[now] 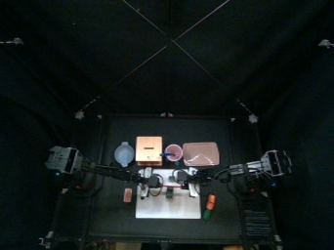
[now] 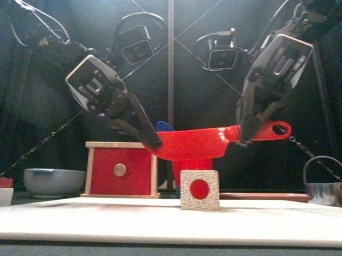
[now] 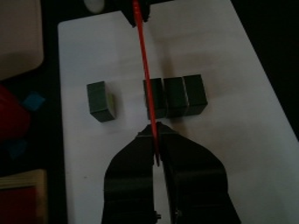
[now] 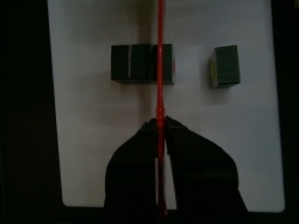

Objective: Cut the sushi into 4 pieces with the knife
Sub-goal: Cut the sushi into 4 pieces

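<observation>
- Front view first: the left pincer (image 2: 150, 138) and the right pincer (image 2: 245, 130) both come down from above, each clamped tight on one end of the red knife (image 2: 201, 147), held level between them
- Right pincer has the end with the rounded handle, left pincer has the other end
- The blade hangs just over the sushi roll (image 2: 201, 189), which sits on the white cutting board (image 2: 80, 215) in the middle of the surface; whether the edge touches the roll, I cannot tell
- Left wrist view now: one dark green block (image 3: 101, 99) lies apart from the other three blocks (image 3: 177, 94), and those three are pressed together in a row
- Right wrist view has the knife crossing over that group of three
- Behind the board stands a wooden box (image 2: 120, 170) with a red drawer front, and a blue-grey bowl (image 2: 51, 181) sits to its left
</observation>
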